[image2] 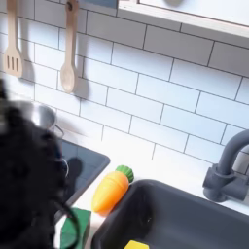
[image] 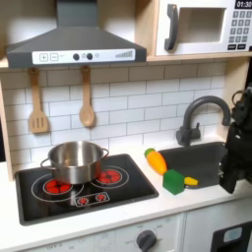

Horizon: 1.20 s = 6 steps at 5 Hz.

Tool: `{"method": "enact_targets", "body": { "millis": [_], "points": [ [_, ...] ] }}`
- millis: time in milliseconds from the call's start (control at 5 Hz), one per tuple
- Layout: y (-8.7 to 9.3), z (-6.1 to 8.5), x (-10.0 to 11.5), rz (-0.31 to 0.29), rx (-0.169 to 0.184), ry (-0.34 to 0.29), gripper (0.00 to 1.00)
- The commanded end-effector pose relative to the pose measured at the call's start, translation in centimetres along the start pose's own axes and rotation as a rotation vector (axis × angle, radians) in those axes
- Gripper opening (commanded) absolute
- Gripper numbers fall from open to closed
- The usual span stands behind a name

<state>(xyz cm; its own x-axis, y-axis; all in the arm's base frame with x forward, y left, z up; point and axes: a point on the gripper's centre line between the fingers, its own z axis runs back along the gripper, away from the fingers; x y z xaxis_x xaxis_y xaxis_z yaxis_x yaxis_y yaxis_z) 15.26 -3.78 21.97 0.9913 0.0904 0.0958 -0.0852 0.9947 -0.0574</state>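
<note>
At the first exterior view's right edge, the gripper point(image: 234, 162) is hanging over the sink point(image: 209, 157); it is open and empty. Carrot point(image: 156, 160) and green block point(image: 174, 181) are lying nearby.

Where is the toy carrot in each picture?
First exterior view: the carrot lies on the counter between the stove and the sink, a little right of the middle, just above a green block.
Second exterior view: the carrot is at bottom middle, on the sink's left edge.
Shared landmark: the dark faucet, right of the carrot in both exterior views.
</note>
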Motion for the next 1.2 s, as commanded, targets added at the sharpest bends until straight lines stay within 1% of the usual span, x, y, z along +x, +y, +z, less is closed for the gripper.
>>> {"method": "enact_targets", "body": {
  "millis": [0,200,400,600,1000],
  "points": [
    [-1.7,-0.8,4.4,0.069,0.004,-0.004,1.0],
    [-2.5,-1.0,6.1,0.089,0.012,0.0,1.0],
    [-3.4,-1.0,8.3,0.116,0.018,-0.003,1.0],
    [-3.6,-1.3,9.4,0.132,0.03,0.006,1.0],
    [-4.4,-3.1,10.6,0.126,0.025,0.044,1.0]
  ]
}}
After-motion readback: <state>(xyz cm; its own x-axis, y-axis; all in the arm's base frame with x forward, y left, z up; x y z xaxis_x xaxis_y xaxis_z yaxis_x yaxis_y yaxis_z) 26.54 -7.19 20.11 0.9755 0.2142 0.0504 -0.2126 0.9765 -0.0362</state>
